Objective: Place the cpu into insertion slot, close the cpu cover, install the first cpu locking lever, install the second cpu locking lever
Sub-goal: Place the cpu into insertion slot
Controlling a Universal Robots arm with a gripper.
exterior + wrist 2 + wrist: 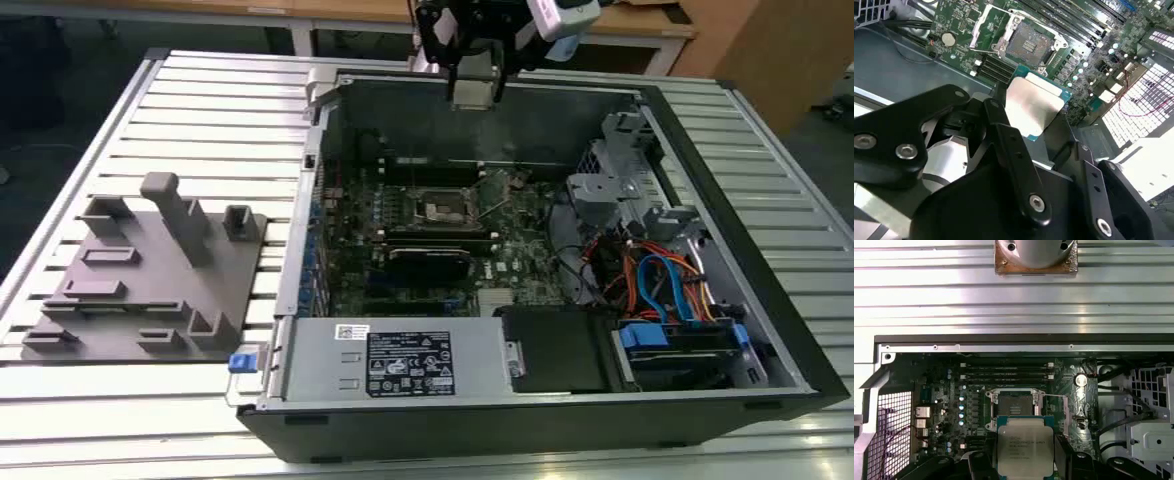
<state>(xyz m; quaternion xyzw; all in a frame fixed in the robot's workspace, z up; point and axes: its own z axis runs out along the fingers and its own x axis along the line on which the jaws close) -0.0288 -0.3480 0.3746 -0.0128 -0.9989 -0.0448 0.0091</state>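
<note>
My gripper [477, 92] hangs over the back wall of the open computer case, shut on the cpu [477, 97]. In both wrist views the cpu [1035, 102] [1025, 444] is a flat square chip with a dull silver top and a green edge, clamped between the black fingers [1004, 125]. The insertion slot [434, 207] [1026, 44] [1015, 405] lies open on the green motherboard below, with its dark centre bare. The cpu cover [985, 27] stands flipped up at one side of the slot. A thin wire locking lever [1056, 396] sticks out beside the slot.
A grey moulded fixture [147, 270] sits on the slatted table at the exterior view's left. Inside the case are a power supply [400, 365], a black drive [561, 345], a metal drive cage [621, 180] and coloured cables [654, 280]. Long memory slots [1004, 371] run beside the socket.
</note>
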